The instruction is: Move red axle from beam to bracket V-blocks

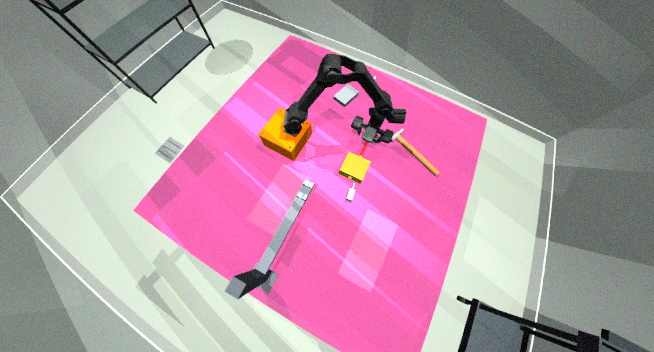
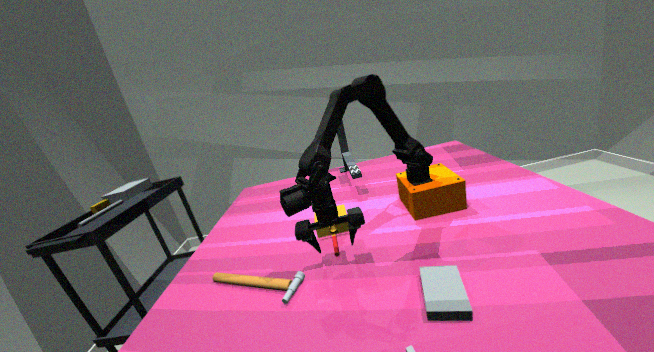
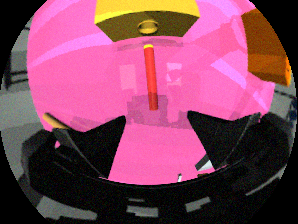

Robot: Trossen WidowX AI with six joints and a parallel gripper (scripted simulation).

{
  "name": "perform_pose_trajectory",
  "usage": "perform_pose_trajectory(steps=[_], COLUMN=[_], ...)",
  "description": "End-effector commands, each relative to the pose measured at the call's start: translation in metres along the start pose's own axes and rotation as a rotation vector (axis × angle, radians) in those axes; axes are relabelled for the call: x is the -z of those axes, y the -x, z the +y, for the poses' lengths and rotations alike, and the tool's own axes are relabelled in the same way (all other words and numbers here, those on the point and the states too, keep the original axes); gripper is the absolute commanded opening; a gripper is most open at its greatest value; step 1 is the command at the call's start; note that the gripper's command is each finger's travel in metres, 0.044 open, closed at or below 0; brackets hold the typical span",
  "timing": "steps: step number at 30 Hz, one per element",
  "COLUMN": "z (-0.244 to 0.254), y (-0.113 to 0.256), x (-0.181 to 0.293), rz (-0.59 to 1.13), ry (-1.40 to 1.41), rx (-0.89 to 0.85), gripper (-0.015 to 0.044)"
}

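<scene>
Out on the pink worktop [image 1: 320, 304] [image 2: 310, 324] [image 3: 150, 150], I have the end effector [image 1: 371, 136] [image 2: 336, 248] [image 3: 156, 115] pitched down near the yellow beam [image 1: 355, 166] [image 2: 342, 212] [image 3: 147, 10]. Its fingers stand wide open with nothing between them.

The red axle [image 1: 363, 148] [image 2: 336, 245] [image 3: 151, 77] is out of the beam: my wrist view shows the round hole in the beam's near face, and the axle separate from it, its yellow-tipped end towards the hole. The other end points back towards the gap between my fingertips. I can't tell whether the axle rests flat on the surface.

The V-blocks [image 1: 308, 184] [image 2: 354, 171] sit at one end of the long grey bracket [image 1: 283, 234] [image 2: 343, 139], apart from the beam, and the axle isn't in them. A small white piece [image 1: 351, 194] lies on the beam's far side from the axle.

My arm [image 1: 312, 91] [image 2: 390, 116] rises from an orange box [image 1: 272, 139] [image 2: 437, 202] [image 3: 265, 47] and arches over to the axle. To one side of the end effector lies a wooden-handled hammer [image 1: 417, 155] [image 2: 252, 281] [image 3: 54, 120]; a grey slab [image 1: 346, 95] [image 2: 445, 289] lies flat, well apart from it.
</scene>
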State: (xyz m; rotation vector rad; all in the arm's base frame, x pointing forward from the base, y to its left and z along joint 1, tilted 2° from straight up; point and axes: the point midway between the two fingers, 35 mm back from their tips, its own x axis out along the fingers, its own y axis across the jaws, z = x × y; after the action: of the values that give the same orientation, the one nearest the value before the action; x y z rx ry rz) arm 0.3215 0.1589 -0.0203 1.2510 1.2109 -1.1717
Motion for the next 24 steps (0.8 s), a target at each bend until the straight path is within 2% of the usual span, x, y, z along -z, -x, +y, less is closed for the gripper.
perform_pose_trajectory(steps=[1,24], z=[0.003,0.003], y=[0.01,0.036], x=[0.001,-0.007], rz=[0.004,0.003], ry=[-0.004,-0.002], rx=[-0.015,-0.016], gripper=[0.044,0.044])
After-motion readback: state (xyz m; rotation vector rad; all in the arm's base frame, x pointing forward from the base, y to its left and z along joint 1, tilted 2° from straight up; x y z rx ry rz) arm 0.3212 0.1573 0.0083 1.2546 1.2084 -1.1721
